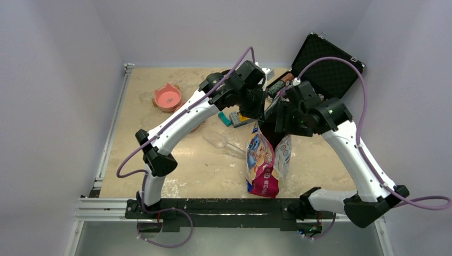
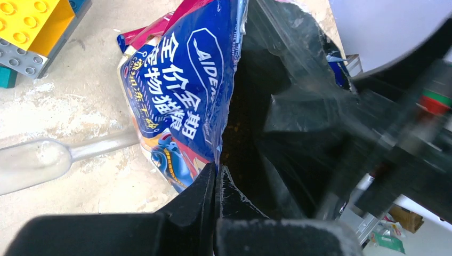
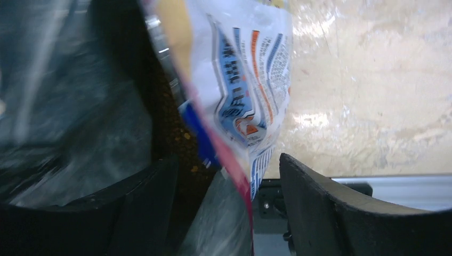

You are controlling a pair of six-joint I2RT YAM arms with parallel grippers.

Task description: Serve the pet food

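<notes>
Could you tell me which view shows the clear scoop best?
The top external view: the whole scoop lies left of the bag. The left wrist view is closer but clips its bowl; the right wrist view misses it.

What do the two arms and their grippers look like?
Both the left arm and right arm have curved white links, black joints and a purple cable looping alongside. The left gripper and right gripper each have two matte black, wedge-shaped fingers.

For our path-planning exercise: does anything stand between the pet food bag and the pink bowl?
Yes. The left arm stretches across that path, toy blocks sit by the pet food bag at its mouth, and a clear scoop lies on its bowl side.
</notes>
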